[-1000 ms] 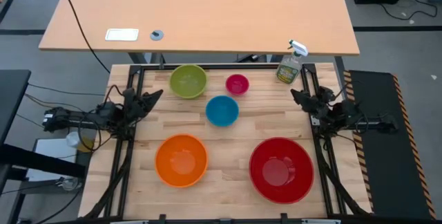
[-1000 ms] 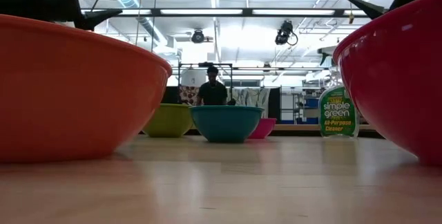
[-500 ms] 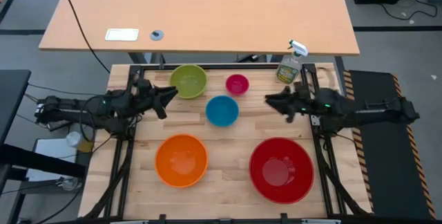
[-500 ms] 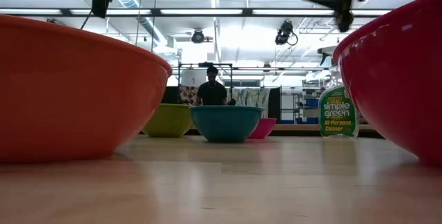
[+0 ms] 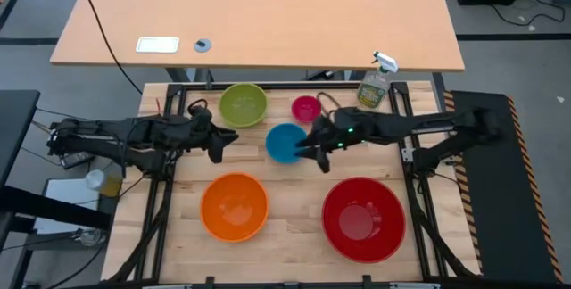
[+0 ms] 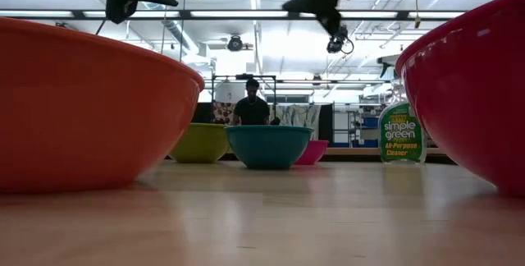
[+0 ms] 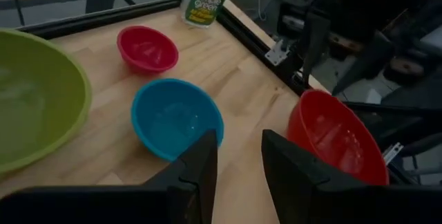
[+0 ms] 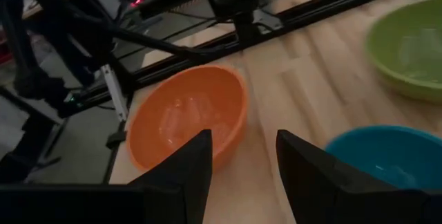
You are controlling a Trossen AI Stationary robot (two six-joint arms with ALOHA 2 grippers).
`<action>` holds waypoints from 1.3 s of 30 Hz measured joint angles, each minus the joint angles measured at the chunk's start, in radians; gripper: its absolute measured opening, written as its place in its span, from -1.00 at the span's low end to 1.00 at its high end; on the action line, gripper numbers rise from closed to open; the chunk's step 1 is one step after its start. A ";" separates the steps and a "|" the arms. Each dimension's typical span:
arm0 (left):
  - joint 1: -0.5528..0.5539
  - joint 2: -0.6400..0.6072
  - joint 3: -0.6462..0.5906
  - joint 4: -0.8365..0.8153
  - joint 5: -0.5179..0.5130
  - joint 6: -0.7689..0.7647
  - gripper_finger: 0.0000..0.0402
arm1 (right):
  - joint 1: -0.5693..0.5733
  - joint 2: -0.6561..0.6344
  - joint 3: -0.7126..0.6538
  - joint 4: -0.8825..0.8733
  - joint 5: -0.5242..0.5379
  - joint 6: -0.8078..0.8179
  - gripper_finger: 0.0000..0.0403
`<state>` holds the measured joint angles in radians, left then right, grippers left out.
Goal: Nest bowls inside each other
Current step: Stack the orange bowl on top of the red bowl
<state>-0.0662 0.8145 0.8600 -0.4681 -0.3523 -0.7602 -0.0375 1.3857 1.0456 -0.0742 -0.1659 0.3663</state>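
— Glossy plastic everywhere: how do the five round bowls lie on the pale wooden table (image 5: 294, 244)?

— All apart, none nested. Seen from above, the large red plastic bowl (image 5: 363, 219) sits at about four o'clock from the table's middle, the orange plastic bowl (image 5: 234, 206) at about eight. The mid-sized blue plastic bowl (image 5: 286, 143) is near the middle, the lime green plastic bowl (image 5: 243, 104) at eleven, the smallest magenta-pink plastic bowl (image 5: 306, 108) at about twelve.

— And the arms?

— Right gripper (image 5: 310, 144) hangs above the table just at the blue bowl's three-o'clock rim; its dark fingers (image 8: 311, 175) stand apart with nothing between them. Left gripper (image 5: 223, 137) hovers at nine o'clock of the blue bowl, between the green and orange bowls, fingers (image 7: 293, 169) likewise parted and empty.

— Anything else?

— A clear spray bottle with a green label (image 5: 375, 84) stands at the table's one-o'clock corner. A person (image 6: 252, 106) shows far behind the table.
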 joint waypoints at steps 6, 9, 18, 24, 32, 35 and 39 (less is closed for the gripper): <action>-0.041 0.004 0.000 0.031 -0.001 0.017 -0.42 | 0.051 0.128 0.106 0.004 -0.010 -0.003 -0.17; -0.082 -0.003 0.000 0.046 -0.001 0.031 -0.42 | 0.077 0.188 0.160 0.006 0.014 0.023 -0.17; -0.203 -0.033 0.000 0.062 -0.001 0.076 -0.42 | 0.163 0.358 0.340 0.014 0.090 0.139 -0.17; -0.258 -0.062 0.000 0.054 -0.001 0.101 -0.42 | 0.219 0.457 0.443 0.006 0.157 0.243 -0.17; -0.269 -0.092 0.000 0.041 -0.001 0.102 -0.42 | 0.251 0.577 0.459 -0.047 0.153 0.365 -0.04; -0.269 -0.095 0.000 0.039 -0.001 0.102 -0.42 | 0.251 0.607 0.459 -0.088 0.141 0.409 0.16; -0.269 -0.096 0.000 0.028 -0.001 0.101 -0.42 | 0.251 0.609 0.459 -0.178 0.188 0.479 0.48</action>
<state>-0.3355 0.7189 0.8604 -0.4404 -0.3534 -0.6593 0.2131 1.9947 1.5046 -0.2520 0.0221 0.8456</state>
